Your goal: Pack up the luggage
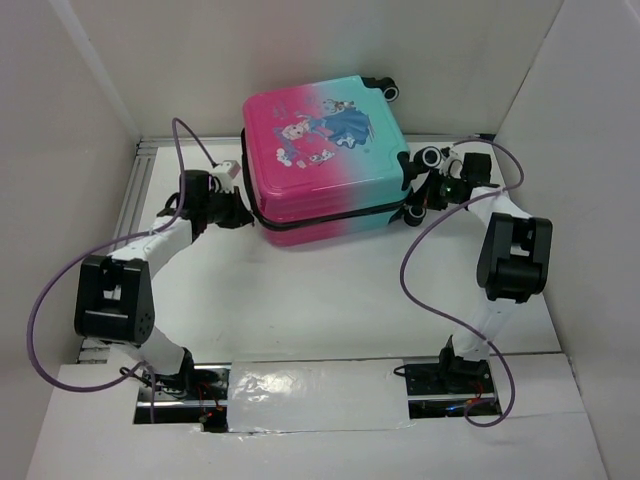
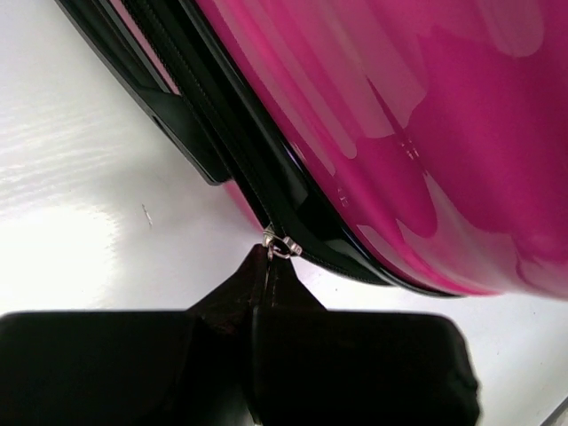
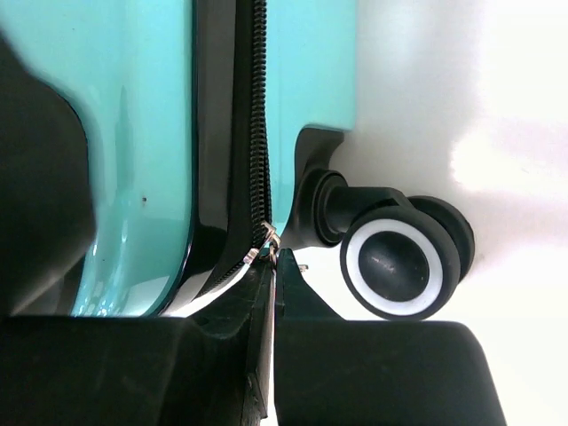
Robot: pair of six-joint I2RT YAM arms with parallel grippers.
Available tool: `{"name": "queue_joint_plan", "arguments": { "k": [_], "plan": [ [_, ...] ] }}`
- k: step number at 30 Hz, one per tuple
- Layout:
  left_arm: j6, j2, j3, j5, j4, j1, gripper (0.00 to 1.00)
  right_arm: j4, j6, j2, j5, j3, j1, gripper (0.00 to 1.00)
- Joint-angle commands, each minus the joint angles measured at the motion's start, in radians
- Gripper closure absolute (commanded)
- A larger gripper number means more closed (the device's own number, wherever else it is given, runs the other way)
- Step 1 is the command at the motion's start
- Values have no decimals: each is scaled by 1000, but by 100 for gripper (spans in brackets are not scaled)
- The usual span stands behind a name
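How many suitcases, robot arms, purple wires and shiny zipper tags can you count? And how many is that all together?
Pink-to-teal hard-shell suitcase: 1
White-and-black robot arms, left and right: 2
Purple cables, left and right: 2
Small silver zipper pulls, one on the pink side and one on the teal side: 2
Total: 7

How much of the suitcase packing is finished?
The luggage lies closed on the table, so filling looks done. Now the left jaws pinch a zipper pull on the pink side, the right jaws another beside a wheel. Zipping it fully seems left.
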Motion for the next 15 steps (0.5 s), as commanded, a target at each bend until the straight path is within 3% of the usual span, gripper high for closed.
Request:
{"name": "queue_joint_plan", "arguments": {
  "k": [1, 7, 15],
  "plan": [
    [85, 51, 87, -247, -65, 126, 100, -21, -75, 65, 253, 65, -132, 100],
    [162, 137, 188, -256, -136, 135, 100, -21, -153, 100, 251, 144, -114, 100],
    [295, 214, 366, -68, -197, 157, 100, -159, -325, 249, 314, 400, -58, 100]
  ]
}}
